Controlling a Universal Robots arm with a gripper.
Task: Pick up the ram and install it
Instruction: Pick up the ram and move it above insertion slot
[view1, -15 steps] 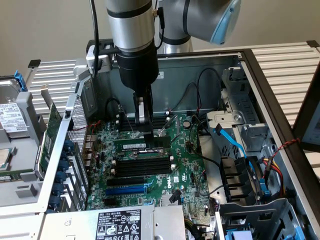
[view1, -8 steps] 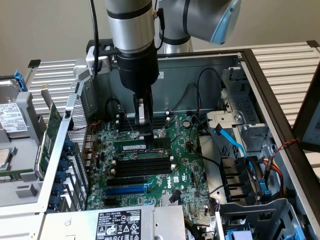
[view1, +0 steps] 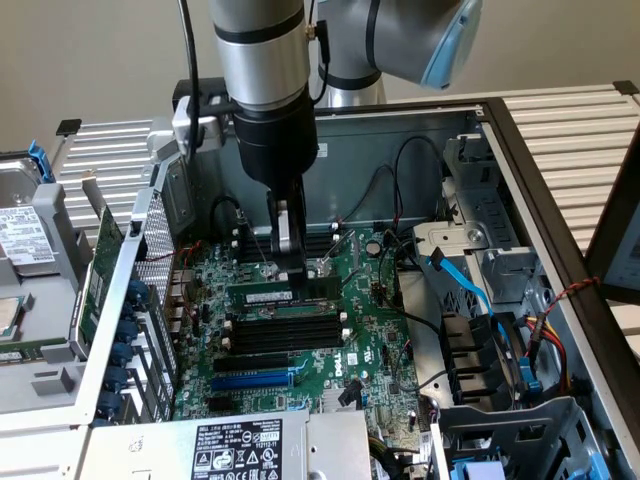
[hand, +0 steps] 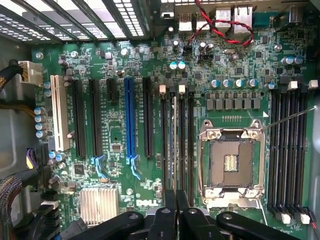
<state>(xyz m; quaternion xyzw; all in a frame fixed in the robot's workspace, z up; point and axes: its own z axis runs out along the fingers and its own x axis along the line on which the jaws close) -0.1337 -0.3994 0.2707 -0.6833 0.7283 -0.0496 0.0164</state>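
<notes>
Exterior view, starting from its left: we see a green expansion card (view1: 100, 265) with its metal bracket. It stands on edge just outside the perforated steel rear wall (view1: 160, 250) of the open case, out of the way of the work. Further across lies the glossy green Dell motherboard (view1: 370, 340). There the ram (view1: 265, 297), a thin green stick with a white label, is held above the board near the bare black memory slots (view1: 280, 340). The gripper (view1: 303, 282) stands straight down over the middle of the ram. Its matte black fingers (view1: 290, 255) are pressed together and clasp the stick between them. We judge that they grip the stick by its faces to carry it to its slot. In the wrist view the gripper (hand: 176, 200) holds the middle of the ram (hand: 174, 140), seen edge-on near the bright metal CPU socket (hand: 232, 134). At the exterior view's right, blue SATA cables (view1: 470, 290) curl past grey drive bays (view1: 500, 270).
</notes>
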